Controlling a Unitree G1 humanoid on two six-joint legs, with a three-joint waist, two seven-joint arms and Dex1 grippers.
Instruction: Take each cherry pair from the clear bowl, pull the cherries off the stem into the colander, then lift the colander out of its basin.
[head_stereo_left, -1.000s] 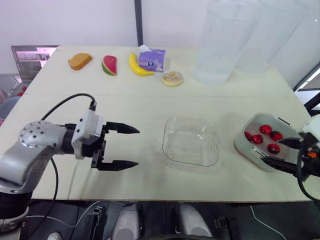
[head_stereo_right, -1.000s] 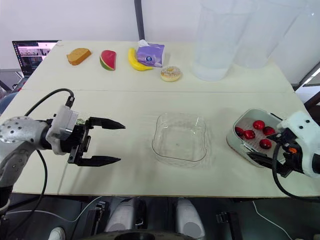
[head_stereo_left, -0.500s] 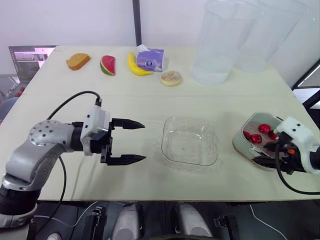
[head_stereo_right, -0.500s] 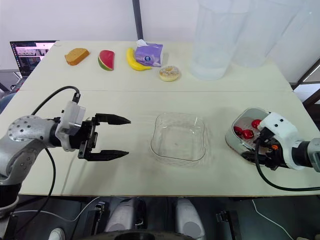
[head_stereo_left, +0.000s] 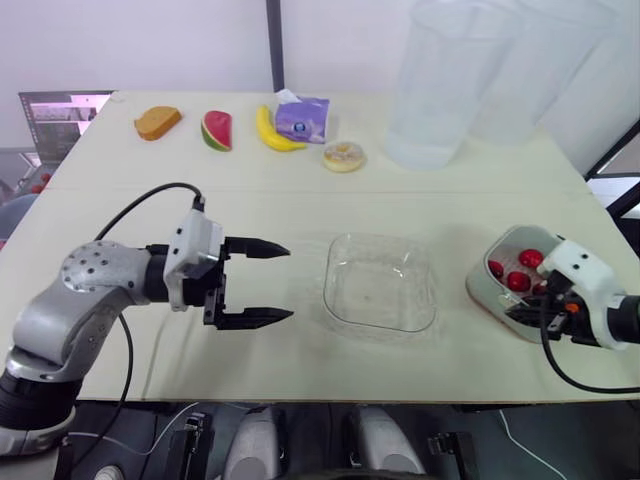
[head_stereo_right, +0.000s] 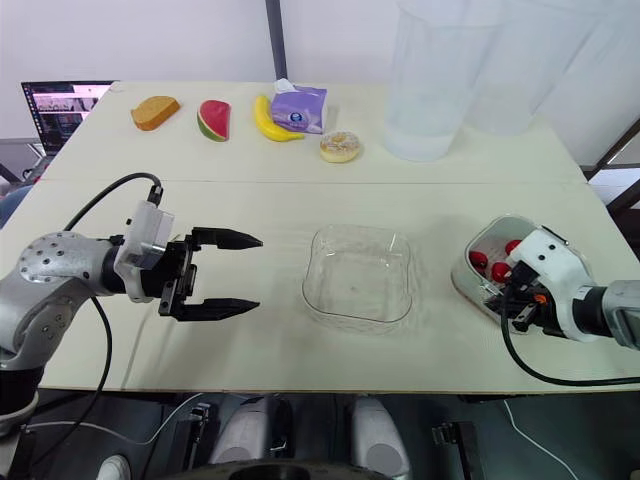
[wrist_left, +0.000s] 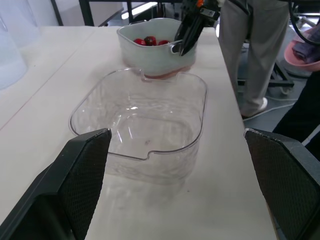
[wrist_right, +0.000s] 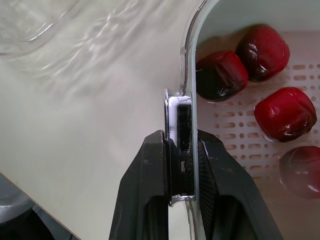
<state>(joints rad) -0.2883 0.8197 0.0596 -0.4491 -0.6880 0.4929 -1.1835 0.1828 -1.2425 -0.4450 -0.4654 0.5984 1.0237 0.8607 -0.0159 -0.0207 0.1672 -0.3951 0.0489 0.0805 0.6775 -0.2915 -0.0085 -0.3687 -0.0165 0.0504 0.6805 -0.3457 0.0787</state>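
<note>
The clear bowl sits empty at the table's middle. At the right edge a pale basin holds the white perforated colander with several red cherries in it. My right gripper is shut on the handle tab at the colander's rim, one finger on each side; the same gripper shows at the basin's near side. My left gripper hovers open and empty just left of the bowl, fingers pointing at it.
Along the table's back lie a bread slice, a watermelon slice, a banana, a purple tissue pack and a donut. Two tall clear containers stand back right. A laptop sits far left.
My right gripper has closed from open onto the colander's handle tab. My left gripper moved a little right, toward the bowl, and stayed open.
</note>
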